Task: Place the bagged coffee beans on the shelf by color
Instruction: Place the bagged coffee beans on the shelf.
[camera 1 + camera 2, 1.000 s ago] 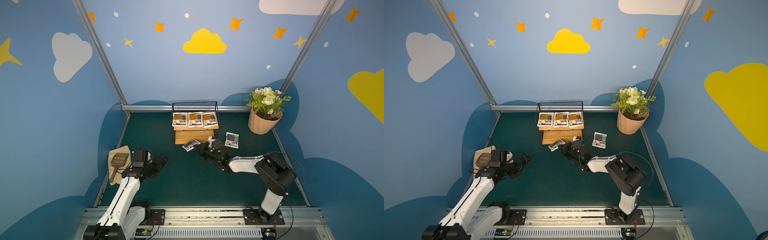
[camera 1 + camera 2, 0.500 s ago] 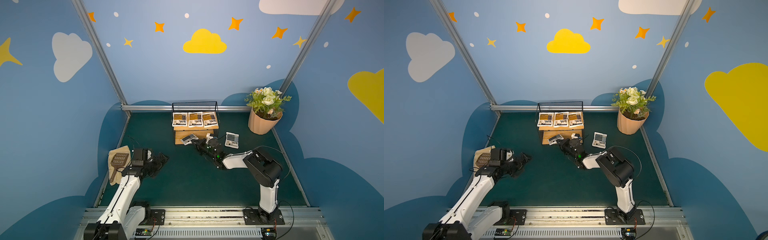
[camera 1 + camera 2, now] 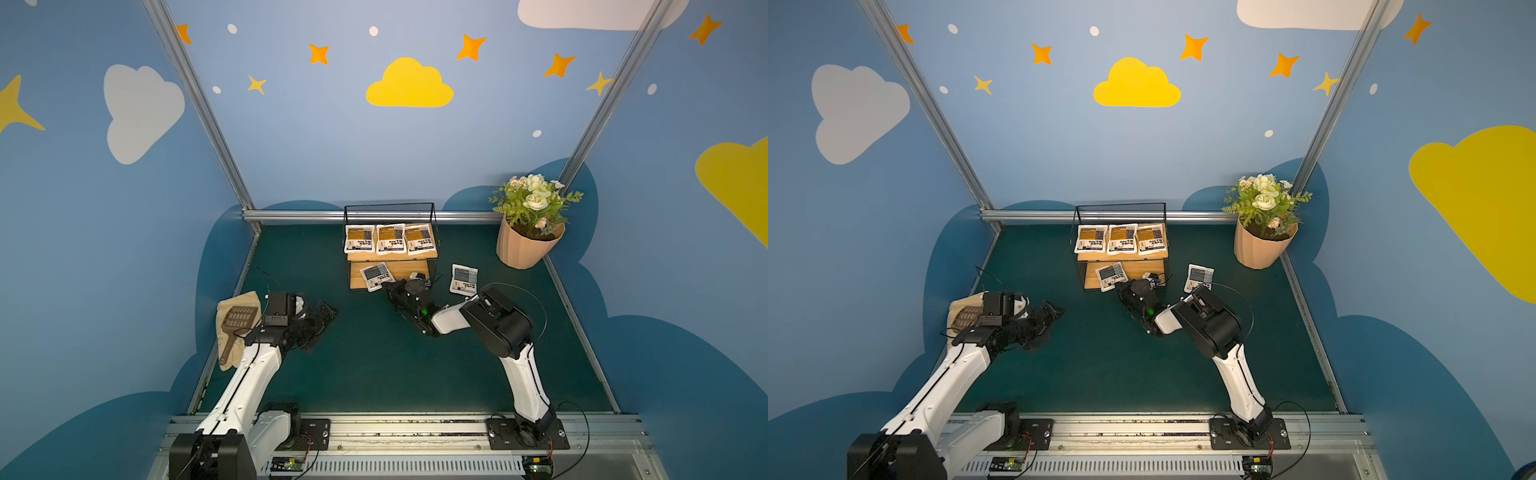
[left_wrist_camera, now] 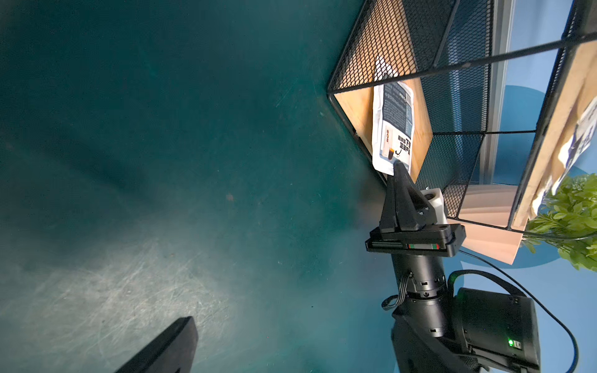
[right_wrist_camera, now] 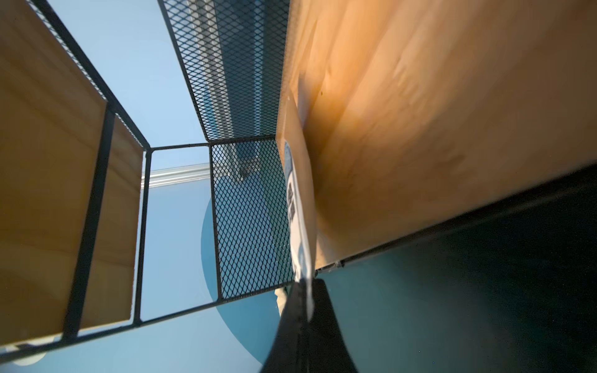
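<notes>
The right claw (image 3: 384, 286) is pinched together on the near corner of a grey-blue pouch (image 3: 376, 275). The pouch now lies tilted over the left half of the lower board (image 3: 409, 270) of the shelf (image 3: 388, 212), which stands at the middle of the counter's (image 3: 374, 365) back edge. A second ago the same pouch hung in front of the shelf, above the counter. Half a second ago it was just at the board's front edge. The right arm's elbow has folded in toward the shelf over that time.

In the left wrist view the closed fingers grip the pouch's (image 4: 392, 126) edge at the board's front. The right wrist view sees the pouch (image 5: 295, 210) edge-on against the wood.

Three orange-labelled pouches (image 3: 390, 239) sit side by side on the upper board (image 3: 432, 249), unchanged. The second grey-blue pouch (image 3: 464, 279) still lies on the counter just right of the shelf.

The left claw (image 3: 326, 311) hovers with its fingers spread wide, empty, near the counter's left edge, and it has barely shifted. Beside it lies the tan cloth (image 3: 249, 298) carrying a brown tool (image 3: 239, 318). The flower pot (image 3: 523, 249) stands in the back right corner.
</notes>
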Controlling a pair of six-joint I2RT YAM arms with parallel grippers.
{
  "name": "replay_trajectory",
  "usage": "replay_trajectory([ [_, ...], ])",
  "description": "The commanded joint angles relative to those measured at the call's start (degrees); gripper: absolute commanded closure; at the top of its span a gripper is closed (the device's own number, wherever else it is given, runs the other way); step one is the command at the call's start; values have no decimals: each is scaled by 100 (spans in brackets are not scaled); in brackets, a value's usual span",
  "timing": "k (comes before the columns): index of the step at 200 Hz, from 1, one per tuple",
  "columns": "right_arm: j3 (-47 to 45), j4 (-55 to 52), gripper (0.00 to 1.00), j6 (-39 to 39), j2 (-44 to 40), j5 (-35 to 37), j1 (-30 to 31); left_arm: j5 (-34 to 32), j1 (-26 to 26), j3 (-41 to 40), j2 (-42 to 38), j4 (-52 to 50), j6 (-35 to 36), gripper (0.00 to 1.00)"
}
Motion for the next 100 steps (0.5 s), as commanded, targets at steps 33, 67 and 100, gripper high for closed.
replay_trajectory([
  [33, 777, -818, 100, 552, 398, 530, 218, 94, 23, 181, 171, 49, 38, 0],
  [67, 1171, -1417, 100, 864, 571, 751, 318, 154, 32, 372, 378, -9, 111, 0],
  [100, 1480, -1782, 100, 1150, 757, 853, 366, 224, 35, 484, 413, -52, 118, 0],
])
